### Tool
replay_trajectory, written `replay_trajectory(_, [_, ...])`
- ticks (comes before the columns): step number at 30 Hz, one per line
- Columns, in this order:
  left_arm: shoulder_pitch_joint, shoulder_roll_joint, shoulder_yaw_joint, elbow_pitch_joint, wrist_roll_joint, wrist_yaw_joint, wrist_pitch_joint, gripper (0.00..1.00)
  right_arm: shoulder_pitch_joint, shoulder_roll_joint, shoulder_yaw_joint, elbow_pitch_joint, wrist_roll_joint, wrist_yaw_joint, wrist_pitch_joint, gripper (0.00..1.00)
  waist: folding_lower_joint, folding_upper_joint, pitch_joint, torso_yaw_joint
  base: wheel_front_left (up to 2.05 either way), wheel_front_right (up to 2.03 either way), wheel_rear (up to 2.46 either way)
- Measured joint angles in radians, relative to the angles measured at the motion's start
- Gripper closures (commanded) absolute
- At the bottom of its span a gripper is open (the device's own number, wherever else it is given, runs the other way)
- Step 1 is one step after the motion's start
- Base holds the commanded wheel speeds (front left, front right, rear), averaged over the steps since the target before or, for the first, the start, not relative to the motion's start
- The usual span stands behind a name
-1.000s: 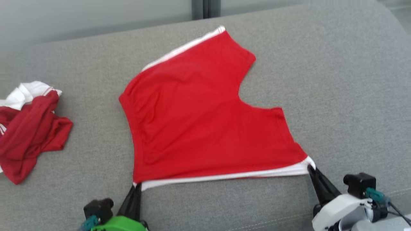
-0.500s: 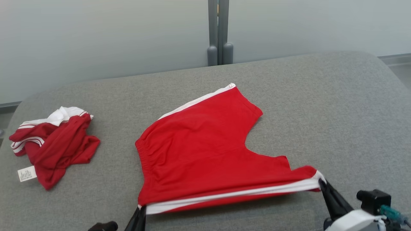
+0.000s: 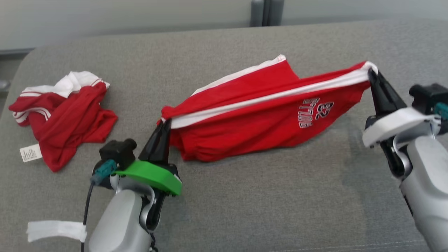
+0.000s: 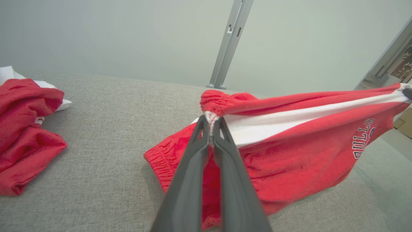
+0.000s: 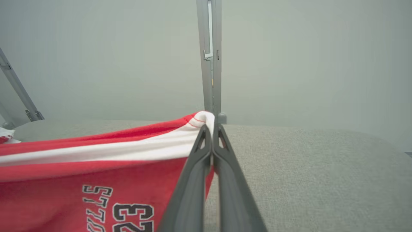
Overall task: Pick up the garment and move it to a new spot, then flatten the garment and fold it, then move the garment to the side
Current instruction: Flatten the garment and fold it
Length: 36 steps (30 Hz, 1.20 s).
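Grey woven upholstered surface spans near to far, with a rounded far-left corner and a stitched seam near right. Behind it is a pale grey-green frosted wall in soft, even light. Grey vertical post at far centre-right.

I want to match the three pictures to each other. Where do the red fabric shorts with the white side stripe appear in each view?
Head view: the red fabric shorts with the white side stripe span the centre, held between the left fingers and the right fingers.
Left wrist view: from the centre to the right edge.
Right wrist view: lower left.
Shared landmark: the grey metal post near each view's top.
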Motion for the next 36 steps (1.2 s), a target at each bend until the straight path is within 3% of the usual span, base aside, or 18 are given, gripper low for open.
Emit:
replay_trajectory(6, [-0.117,0.000,-0.017,0.040,-0.077,0.002,0.000,1.00,-0.215,-0.022,0.069,0.138,-0.011,0.000,0.010,1.00,0.0001,0.0000,0.124,0.052,0.00,0.00,0.00])
replay_trajectory(17, [-0.185,0.003,-0.123,0.027,-0.185,0.050,0.000,1.00,-0.450,-0.020,0.199,0.357,-0.011,-0.001,0.033,1.00,0.0001,0.0000,0.292,0.147,0.00,0.00,0.00])
replay_trajectory(19, [-0.196,0.002,-0.140,0.018,-0.191,0.056,0.000,0.67,-0.471,-0.018,0.211,0.392,-0.008,-0.001,0.032,1.00,0.0002,0.0000,0.309,0.164,0.00,0.00,0.00])
replay_trajectory(20, [-0.200,0.003,-0.143,0.012,-0.194,0.057,0.000,0.55,-0.480,-0.016,0.216,0.406,-0.007,-0.002,0.030,0.71,0.0001,0.0000,0.317,0.171,0.00,0.00,0.00])
replay_trajectory(21, [-0.204,0.003,-0.146,0.006,-0.194,0.060,0.000,0.28,-0.487,-0.013,0.222,0.415,0.000,-0.002,0.028,0.03,0.0001,0.0000,0.324,0.178,0.00,0.00,0.00])
replay_trajectory(22, [-0.207,0.002,-0.148,0.000,-0.195,0.061,0.000,0.00,-0.494,-0.008,0.223,0.424,0.005,-0.002,0.022,0.00,0.0001,0.0000,0.331,0.183,0.00,0.00,0.00])
replay_trajectory(29, [-0.213,0.004,-0.142,-0.033,-0.181,0.065,0.000,0.00,-0.512,-0.007,0.227,0.449,0.020,-0.002,0.003,0.00,0.0002,0.0000,0.354,0.190,0.00,0.00,0.00])
replay_trajectory(36, [-0.174,0.004,-0.105,-0.078,-0.128,0.073,0.000,0.00,-0.410,-0.009,0.205,0.393,0.078,-0.002,-0.001,0.00,0.0001,0.0000,0.335,0.174,0.00,0.00,0.00])
